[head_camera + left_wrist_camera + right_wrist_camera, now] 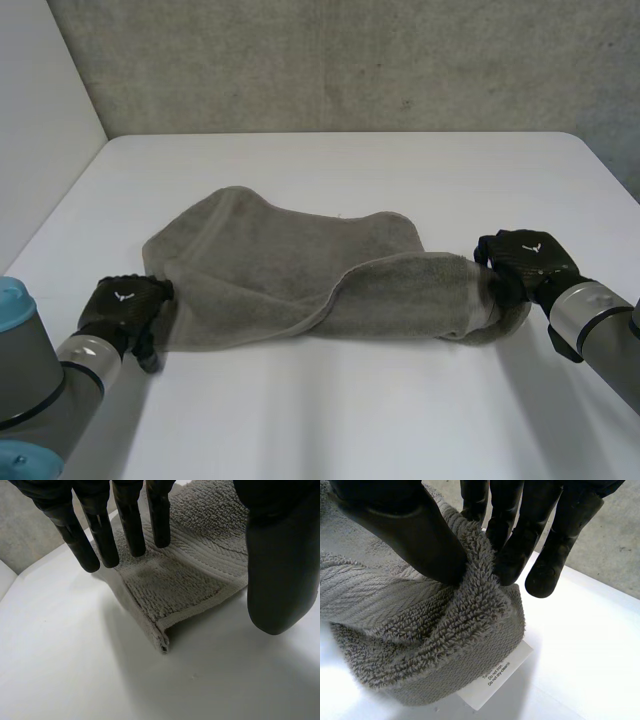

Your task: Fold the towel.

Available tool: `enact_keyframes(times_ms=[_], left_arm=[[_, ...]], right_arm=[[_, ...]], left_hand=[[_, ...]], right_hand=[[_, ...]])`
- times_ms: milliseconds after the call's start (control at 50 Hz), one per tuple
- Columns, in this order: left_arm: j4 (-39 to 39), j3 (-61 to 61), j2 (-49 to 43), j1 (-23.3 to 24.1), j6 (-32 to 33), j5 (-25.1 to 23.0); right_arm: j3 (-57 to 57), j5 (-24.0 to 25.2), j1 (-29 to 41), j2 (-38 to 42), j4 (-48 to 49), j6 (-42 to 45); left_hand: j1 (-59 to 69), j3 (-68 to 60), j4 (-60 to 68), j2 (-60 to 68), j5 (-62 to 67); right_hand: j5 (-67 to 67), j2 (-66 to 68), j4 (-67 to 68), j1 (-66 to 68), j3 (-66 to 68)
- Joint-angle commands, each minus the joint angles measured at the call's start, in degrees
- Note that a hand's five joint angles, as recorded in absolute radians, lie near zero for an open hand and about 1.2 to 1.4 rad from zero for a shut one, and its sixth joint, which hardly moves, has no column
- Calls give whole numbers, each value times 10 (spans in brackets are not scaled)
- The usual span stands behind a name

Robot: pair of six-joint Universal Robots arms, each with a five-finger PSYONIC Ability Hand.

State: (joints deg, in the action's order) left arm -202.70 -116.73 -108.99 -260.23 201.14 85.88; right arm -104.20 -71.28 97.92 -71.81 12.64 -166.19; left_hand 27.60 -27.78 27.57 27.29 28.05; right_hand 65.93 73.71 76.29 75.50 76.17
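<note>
A grey towel [290,265] lies crumpled across the middle of the white table [330,400], its right part folded over toward the left. My left hand [125,305] is at the towel's near left corner. In the left wrist view its fingers [130,530] are straight over that corner [185,580] and the thumb [280,570] stands apart beside the edge, so the hand is open. My right hand [525,258] is at the towel's right end. Its thumb [420,535] and fingers pinch a bunched fold of towel [420,630].
A white care label [495,677] sticks out from under the bunched towel below my right hand. A grey wall [350,60] runs behind the table's far edge. Bare table lies in front of the towel and beyond it.
</note>
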Motion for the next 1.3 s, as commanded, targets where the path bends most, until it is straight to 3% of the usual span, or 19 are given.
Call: enact_keyframes(times_ms=[20, 560, 900, 960, 1000, 1200, 1300], left_arm=[[-2, 20, -25, 4, 0, 2], [-2, 111, -84, 8, 0, 3], [-3, 128, -99, 8, -5, 3], [-3, 127, -96, 8, -7, 3], [-3, 121, -87, 9, -7, 3], [-2, 96, 1, 22, -10, 5], [4, 91, 80, 21, -18, 8]], right_arm=[[0, 0, 2, 0, 1, 3], [-6, 2, 7, 17, 1, 7], [-7, 3, 8, 19, 1, 10], [-8, 3, 8, 20, 1, 17], [-9, 2, 9, 20, 1, 20], [12, 2, 2, -12, -10, 30], [58, 15, 0, -111, -73, 65]], left_hand=[[-26, 28, -26, -23, -130], [13, -11, 13, 16, -92], [274, -272, 274, 277, 169], [378, -376, 378, 381, 273], [512, -510, 512, 515, 407], [524, -522, 524, 527, 420], [524, -522, 524, 527, 420]], right_hand=[[30, 52, 26, 34, 27], [13, 35, 9, 17, 10], [11, 33, 7, 15, 9], [11, 33, 7, 15, 9], [11, 33, 7, 15, 9], [31, 53, 28, 36, 29], [41, 63, 37, 45, 38]])
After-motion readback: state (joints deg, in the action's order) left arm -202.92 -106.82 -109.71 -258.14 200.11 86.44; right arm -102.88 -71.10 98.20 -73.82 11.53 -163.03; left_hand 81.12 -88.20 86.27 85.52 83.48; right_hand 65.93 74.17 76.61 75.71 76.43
